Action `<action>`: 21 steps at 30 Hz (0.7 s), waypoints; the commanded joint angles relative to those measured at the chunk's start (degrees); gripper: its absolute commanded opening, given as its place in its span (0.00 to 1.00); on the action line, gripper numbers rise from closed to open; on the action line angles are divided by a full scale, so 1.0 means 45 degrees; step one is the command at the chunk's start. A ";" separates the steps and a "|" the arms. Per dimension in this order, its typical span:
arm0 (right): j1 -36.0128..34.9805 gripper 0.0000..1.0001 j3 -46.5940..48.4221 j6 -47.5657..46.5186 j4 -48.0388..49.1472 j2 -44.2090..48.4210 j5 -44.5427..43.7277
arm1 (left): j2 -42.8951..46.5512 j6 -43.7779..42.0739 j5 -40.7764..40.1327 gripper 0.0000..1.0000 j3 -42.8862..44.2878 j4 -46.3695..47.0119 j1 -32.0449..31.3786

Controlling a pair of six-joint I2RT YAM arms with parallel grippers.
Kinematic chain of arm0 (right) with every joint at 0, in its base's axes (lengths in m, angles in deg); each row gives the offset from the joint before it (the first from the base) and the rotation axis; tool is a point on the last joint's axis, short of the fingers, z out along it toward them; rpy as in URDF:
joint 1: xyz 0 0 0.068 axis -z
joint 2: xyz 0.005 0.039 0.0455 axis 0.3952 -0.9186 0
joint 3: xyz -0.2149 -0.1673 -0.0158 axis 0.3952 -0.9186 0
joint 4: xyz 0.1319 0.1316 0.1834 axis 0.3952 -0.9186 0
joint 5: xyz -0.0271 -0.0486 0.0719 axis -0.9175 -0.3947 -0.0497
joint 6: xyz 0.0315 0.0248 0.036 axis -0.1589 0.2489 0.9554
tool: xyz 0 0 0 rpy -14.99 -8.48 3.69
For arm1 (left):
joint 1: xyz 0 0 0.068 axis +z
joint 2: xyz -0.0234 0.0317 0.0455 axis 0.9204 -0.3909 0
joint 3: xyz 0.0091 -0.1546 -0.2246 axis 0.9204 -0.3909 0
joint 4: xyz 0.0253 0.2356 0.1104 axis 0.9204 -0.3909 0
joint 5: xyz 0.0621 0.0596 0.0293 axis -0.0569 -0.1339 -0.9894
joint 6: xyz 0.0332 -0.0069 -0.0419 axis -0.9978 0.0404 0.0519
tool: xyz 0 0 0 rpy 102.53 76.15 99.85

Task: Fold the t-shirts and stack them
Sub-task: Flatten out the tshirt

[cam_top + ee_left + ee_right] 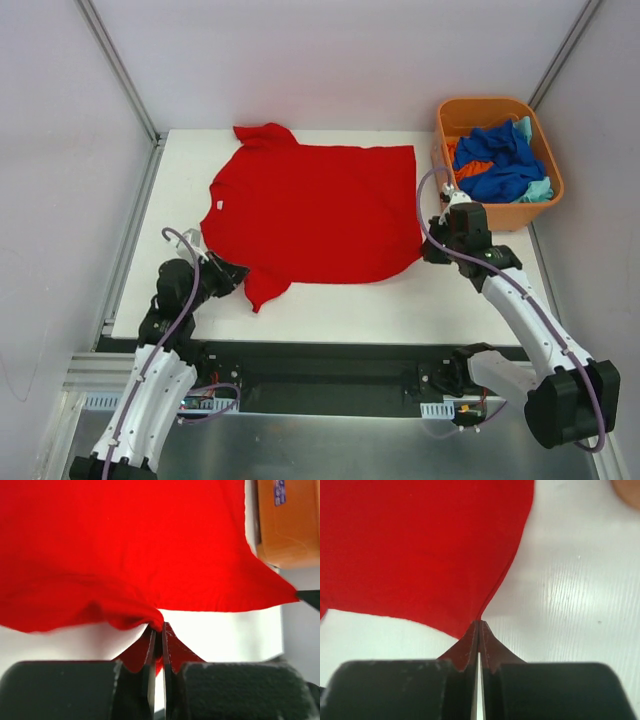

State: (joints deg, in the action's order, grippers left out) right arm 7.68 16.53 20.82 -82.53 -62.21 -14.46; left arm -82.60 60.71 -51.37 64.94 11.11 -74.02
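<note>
Across the white counter [400, 310] a red t-shirt [315, 210] is spread out with its near side held up in the air, its collar toward the left, its hem toward the right, one sleeve pointing to the far edge and the other to the near edge. At the near left, the left fingers [233, 276] sit against the cloth beside the near sleeve. The left wrist view shows them pressed together on a bunched fold of the red edge, which rises well off the counter into the tips [169, 675]. At the near right corner of the hem, the right fingers [432, 250] meet the shirt. From the right wrist the two blades [487, 652] are closed with only a hairline between them, and the pointed corner of the red cloth [420, 555] runs straight into their tips. Both arms therefore pinch the shirt along its near side, one at each end, with the body of the garment lying beyond them. Just beyond the right arm, at the far right corner, stands an orange tub [480, 103] holding a heap of crumpled shirts: a blue t-shirt [500, 165] on top, with an orange one [470, 168] and a pale teal one [540, 190] showing at its edges.
</note>
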 commanded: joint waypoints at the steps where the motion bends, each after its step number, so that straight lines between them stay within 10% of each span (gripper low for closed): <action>1: 0.0067 0.01 -0.0611 0.0603 -0.0453 0.0153 0.0016 | 0.1177 0.1956 0.1546 0.00 -0.1523 0.1007 0.0077; 9: 0.0028 0.01 -0.1374 0.1619 -0.2638 0.0991 -0.0879 | 0.2058 0.2895 0.2640 0.00 -0.2056 -0.0338 0.0038; 21: 0.0048 0.01 0.0071 0.2068 -0.7659 0.3804 -0.1820 | 0.4811 0.2505 -0.0054 0.00 0.2514 -0.8443 0.0019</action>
State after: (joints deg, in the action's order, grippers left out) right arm 7.71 13.91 27.99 -107.53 -47.45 -19.90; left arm -63.72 72.90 -46.78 71.78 -11.70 -74.06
